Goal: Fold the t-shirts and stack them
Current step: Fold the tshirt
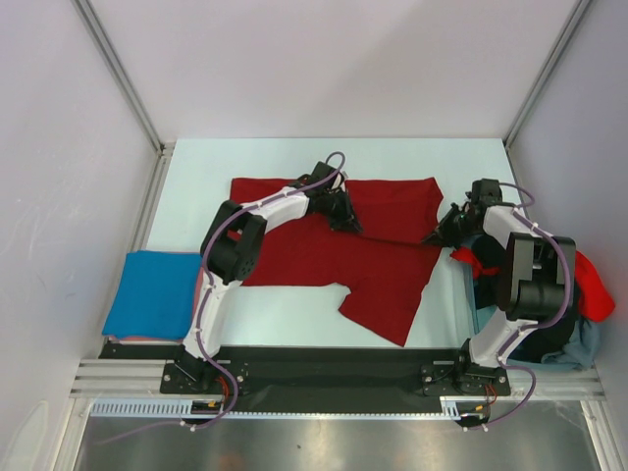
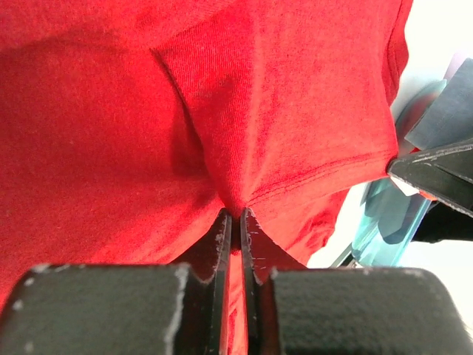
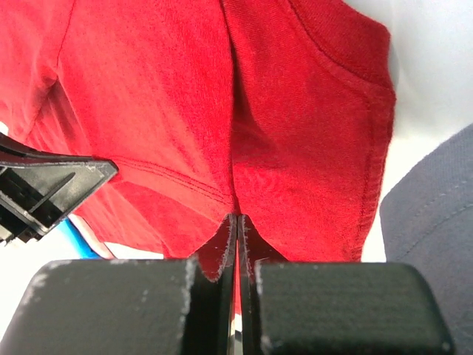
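A dark red t-shirt (image 1: 324, 245) lies spread on the table, partly folded, one flap reaching toward the front. My left gripper (image 1: 345, 225) is shut on a pinch of its cloth (image 2: 236, 133) near the shirt's middle. My right gripper (image 1: 439, 235) is shut on the shirt's right edge (image 3: 295, 133). A bright blue t-shirt (image 1: 152, 292) lies folded at the left edge of the table. A heap of other shirts, brighter red (image 1: 592, 285), black (image 1: 535, 339) and pale grey-blue (image 1: 581, 348), sits at the right.
White enclosure walls with metal frame posts (image 1: 118, 69) surround the table (image 1: 294, 162). Both arm bases stand on a black rail (image 1: 324, 373) at the near edge. The heap at the right lies close around the right arm.
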Robot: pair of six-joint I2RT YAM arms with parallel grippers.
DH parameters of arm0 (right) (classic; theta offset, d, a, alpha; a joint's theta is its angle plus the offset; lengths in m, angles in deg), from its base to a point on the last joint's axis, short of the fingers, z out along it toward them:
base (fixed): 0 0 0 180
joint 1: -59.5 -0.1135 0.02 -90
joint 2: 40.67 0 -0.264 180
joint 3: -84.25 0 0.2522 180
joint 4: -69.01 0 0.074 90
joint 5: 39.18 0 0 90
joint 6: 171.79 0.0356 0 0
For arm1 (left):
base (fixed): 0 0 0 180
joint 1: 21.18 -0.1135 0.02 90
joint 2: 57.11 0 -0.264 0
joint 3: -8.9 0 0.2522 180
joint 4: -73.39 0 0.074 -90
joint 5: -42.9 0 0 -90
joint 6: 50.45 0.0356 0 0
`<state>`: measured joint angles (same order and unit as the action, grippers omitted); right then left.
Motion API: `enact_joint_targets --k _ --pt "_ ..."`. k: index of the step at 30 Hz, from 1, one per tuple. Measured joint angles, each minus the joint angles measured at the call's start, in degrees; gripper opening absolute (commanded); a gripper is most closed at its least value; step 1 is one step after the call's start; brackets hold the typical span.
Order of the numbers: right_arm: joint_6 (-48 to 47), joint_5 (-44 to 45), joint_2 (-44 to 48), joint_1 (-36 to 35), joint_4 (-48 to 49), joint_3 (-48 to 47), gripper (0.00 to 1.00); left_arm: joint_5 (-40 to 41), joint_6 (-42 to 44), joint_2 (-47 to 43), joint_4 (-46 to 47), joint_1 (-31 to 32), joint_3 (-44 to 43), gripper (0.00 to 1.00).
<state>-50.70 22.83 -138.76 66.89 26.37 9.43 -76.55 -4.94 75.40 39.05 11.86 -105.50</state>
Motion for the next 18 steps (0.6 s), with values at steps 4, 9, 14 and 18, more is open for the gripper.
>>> enact_joint_targets --k 4,9,14,18 --pt "1.27 0.83 0.02 -0.04 0.35 0.83 0.0 -0.79 0.02 0.13 -0.31 -0.13 -0.02 0.1" --pt "2.95 2.19 0.04 -0.33 0.68 2.78 0.0 -1.29 0.46 0.48 -0.9 -0.24 -0.04 0.15" --pt "3.65 2.84 0.09 -0.92 0.92 3.08 0.0 -2.1 1.62 0.59 -1.44 -0.9 -0.09 0.3" --pt "3.19 3.54 0.28 -1.38 0.44 3.06 0.15 -2.38 5.35 0.48 -3.08 -2.6 -0.09 0.43"
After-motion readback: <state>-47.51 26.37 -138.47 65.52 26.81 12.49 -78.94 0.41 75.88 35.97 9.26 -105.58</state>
